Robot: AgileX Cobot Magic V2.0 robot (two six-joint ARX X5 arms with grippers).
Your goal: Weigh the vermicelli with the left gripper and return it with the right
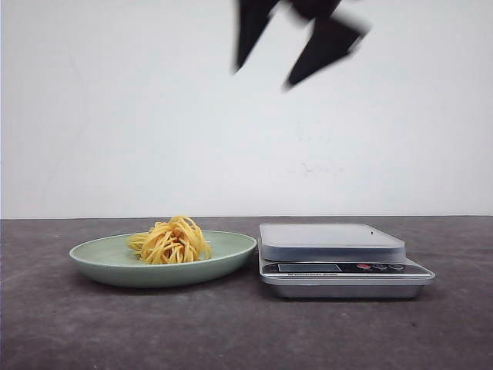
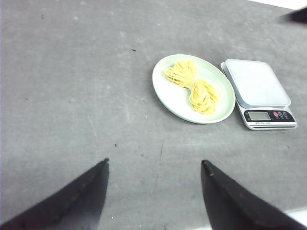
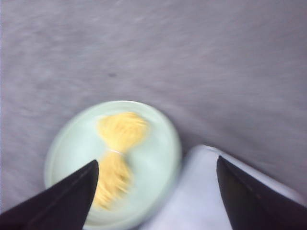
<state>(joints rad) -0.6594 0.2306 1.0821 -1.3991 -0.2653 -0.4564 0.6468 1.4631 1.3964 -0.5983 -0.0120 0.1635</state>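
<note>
The vermicelli (image 1: 173,241) is a yellow nest lying on a pale green plate (image 1: 100,266), just left of a silver kitchen scale (image 1: 331,240) whose platform is bare. My right gripper (image 1: 263,77) hangs open and blurred high above the gap between plate and scale. In its wrist view, the right gripper (image 3: 157,160) looks down on the vermicelli (image 3: 117,148), the plate (image 3: 158,158) and the scale (image 3: 211,201). My left gripper (image 2: 155,162) is open over bare table, well away from the vermicelli (image 2: 194,86), the plate (image 2: 168,96) and the scale (image 2: 256,84). It does not show in the front view.
The table (image 1: 77,331) is dark grey with a white wall (image 1: 115,116) behind it. In the left wrist view a black shape (image 2: 297,15) shows beyond the scale, and the table's pale edge (image 2: 297,213) runs near one finger.
</note>
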